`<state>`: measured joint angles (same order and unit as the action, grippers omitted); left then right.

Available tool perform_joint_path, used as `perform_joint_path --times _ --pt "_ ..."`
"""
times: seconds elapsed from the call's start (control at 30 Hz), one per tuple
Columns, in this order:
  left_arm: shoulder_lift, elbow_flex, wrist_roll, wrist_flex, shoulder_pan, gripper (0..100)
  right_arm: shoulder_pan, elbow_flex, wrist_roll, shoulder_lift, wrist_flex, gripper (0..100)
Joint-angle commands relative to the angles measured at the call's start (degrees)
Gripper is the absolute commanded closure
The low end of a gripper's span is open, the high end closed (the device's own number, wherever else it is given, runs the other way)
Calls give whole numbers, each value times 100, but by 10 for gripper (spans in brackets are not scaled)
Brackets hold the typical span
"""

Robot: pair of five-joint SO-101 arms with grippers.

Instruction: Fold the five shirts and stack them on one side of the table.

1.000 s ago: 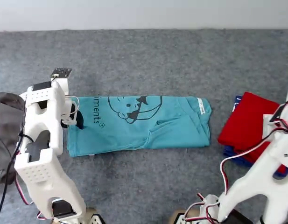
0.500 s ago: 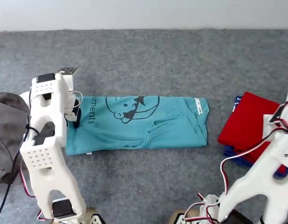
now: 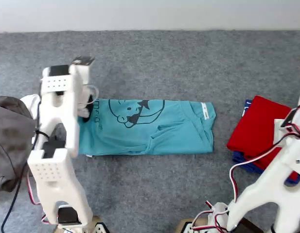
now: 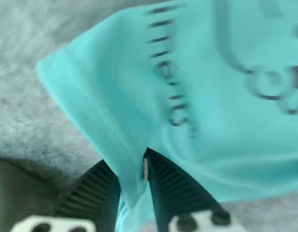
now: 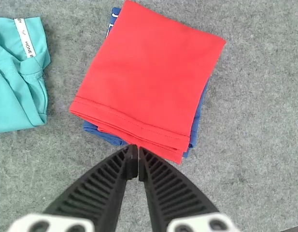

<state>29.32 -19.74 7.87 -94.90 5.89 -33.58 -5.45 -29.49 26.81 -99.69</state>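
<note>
A teal shirt (image 3: pixel 150 128) with a dark print lies folded lengthways across the middle of the grey table. My left gripper (image 3: pixel 87 109) is at its left end, shut on the shirt's hem. The left wrist view shows that hem bunched between the black fingers (image 4: pixel 163 188), with the teal shirt (image 4: pixel 202 92) lifted there. A folded red shirt (image 3: pixel 256 131) rests on a blue one (image 3: pixel 243 159) at the right side. My right gripper (image 5: pixel 134 162) hangs shut over the near edge of the red shirt (image 5: pixel 149 82), holding nothing. The blue shirt (image 5: pixel 103 134) peeks out beneath.
A dark grey garment (image 3: pixel 8 141) is heaped at the left edge, beside the left arm's base. A white wall (image 3: pixel 150 14) bounds the far side. Bare grey table (image 3: pixel 188 63) lies behind the teal shirt and in front of it.
The left arm has risen a little with the hem in its grip, lifting the teal shirt's left end. The shirt's right end slid slightly left. The right arm kept still.
</note>
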Motion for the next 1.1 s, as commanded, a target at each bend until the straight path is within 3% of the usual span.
perform_joint_path --times 0.0,0.27,0.67,1.07 --pt "-800 -207 -316 -123 -615 987 48 0 26 92 4 986" --pt "-1829 -215 -607 -220 -2022 987 48 70 26 92 4 986" --pt "-2180 -215 -589 668 -3965 987 48 510 26 101 31 986" --pt "-1248 -215 -589 1943 -4624 974 48 519 18 101 31 986"
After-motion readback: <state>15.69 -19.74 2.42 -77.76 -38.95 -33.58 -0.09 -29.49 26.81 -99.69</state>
